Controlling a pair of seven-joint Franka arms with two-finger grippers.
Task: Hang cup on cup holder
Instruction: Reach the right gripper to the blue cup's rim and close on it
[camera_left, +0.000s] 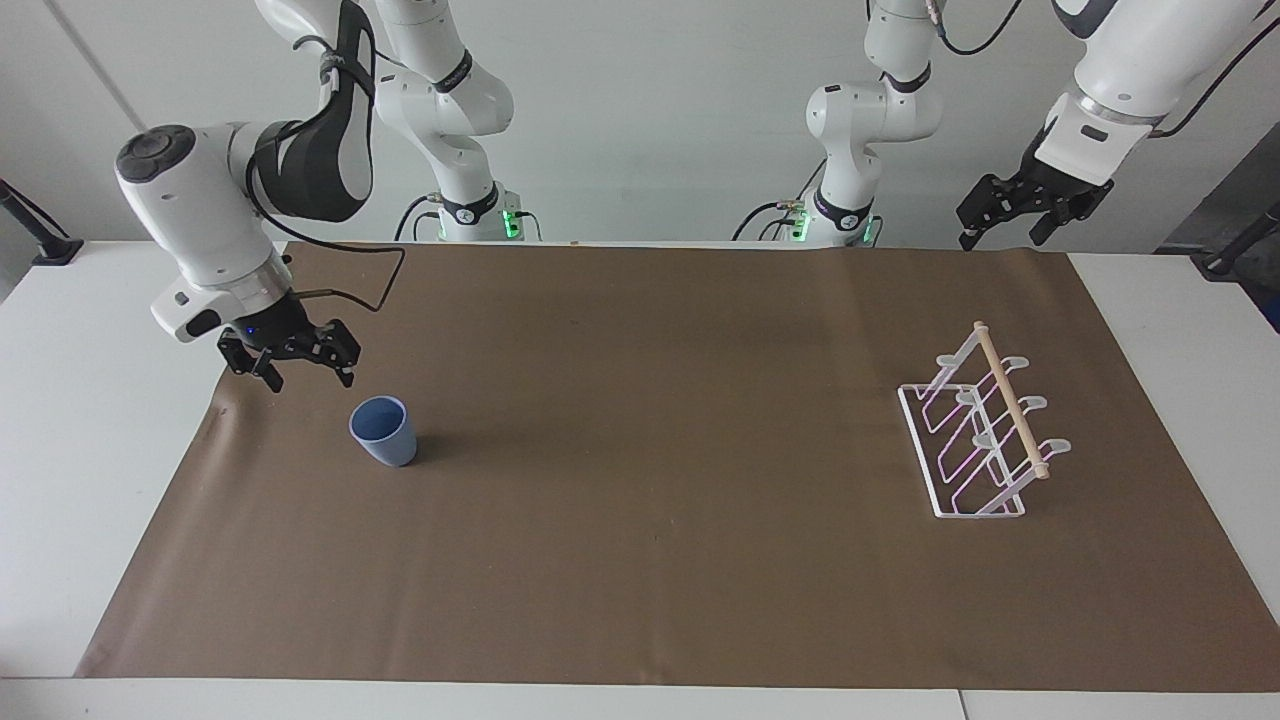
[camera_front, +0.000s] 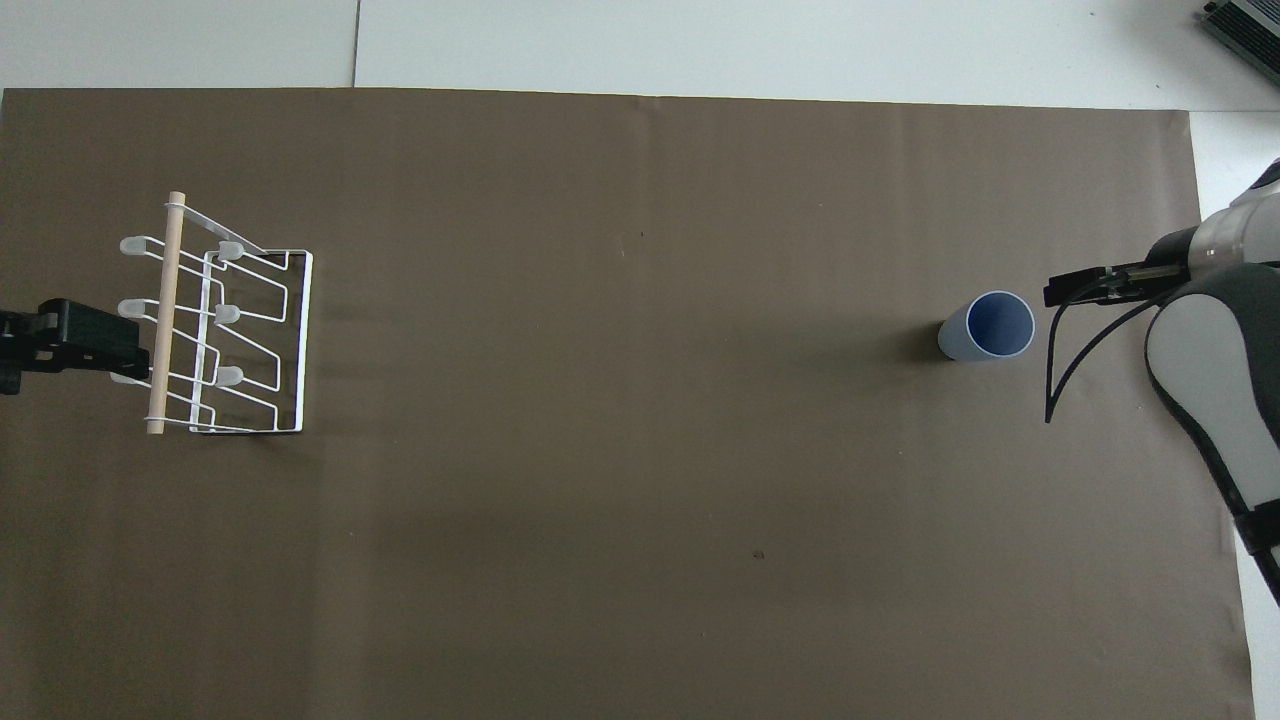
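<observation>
Right gripper (camera_left: 303, 369) hangs spread and empty beside the cup (camera_left: 383, 431), near the right arm's end of the desk (camera_left: 60, 420). Cup stands upright, apparently light, rigid, smooth; grasp across the rim wall. Left gripper (camera_left: 1005, 221) waits spread.

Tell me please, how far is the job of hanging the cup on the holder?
Nothing is finished yet. The cup stands upright on the brown mat, untouched, and the cup holder at the left arm's end has nothing hanging on it. In hand: the right pincer is open above the mat beside the cup. The left pincer waits. Left: grasping, carrying, hanging.
</observation>
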